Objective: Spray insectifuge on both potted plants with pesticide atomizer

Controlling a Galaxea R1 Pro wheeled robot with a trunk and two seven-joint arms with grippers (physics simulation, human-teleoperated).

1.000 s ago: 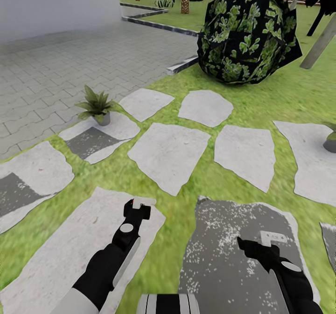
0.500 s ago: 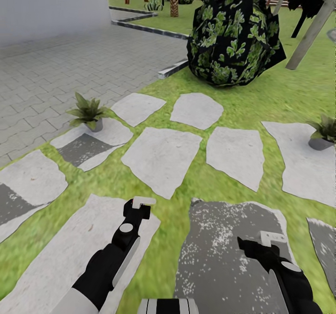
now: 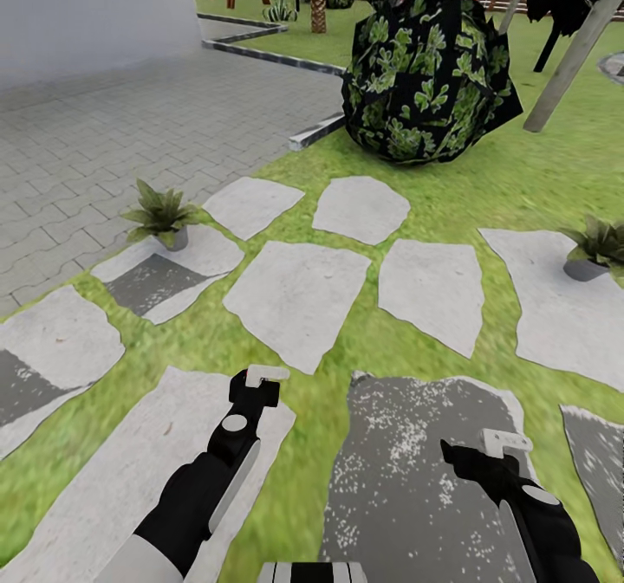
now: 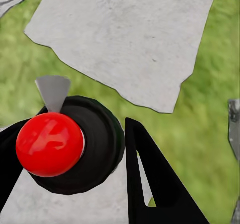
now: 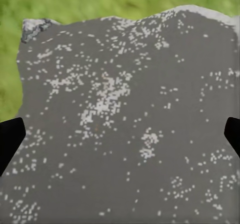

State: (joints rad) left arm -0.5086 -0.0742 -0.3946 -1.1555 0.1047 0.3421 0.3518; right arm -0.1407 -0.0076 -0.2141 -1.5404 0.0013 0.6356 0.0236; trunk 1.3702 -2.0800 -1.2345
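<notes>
left pincer [image 3: 260, 382] pinching the pesticide atomizer [image 4: 50, 144], right pincer [image 3: 485, 455] spread and empty.
potted plants sit mid-left [image 3: 161, 216] and right edge [image 3: 596, 249] of the head frame, well apart; spraying from here would likely miss both, too far.

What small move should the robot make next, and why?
Probably turn right toward the right potted plant. The left gripper holds the pesticide atomizer, but that plant stands well ahead, likely too far for the spray.
</notes>
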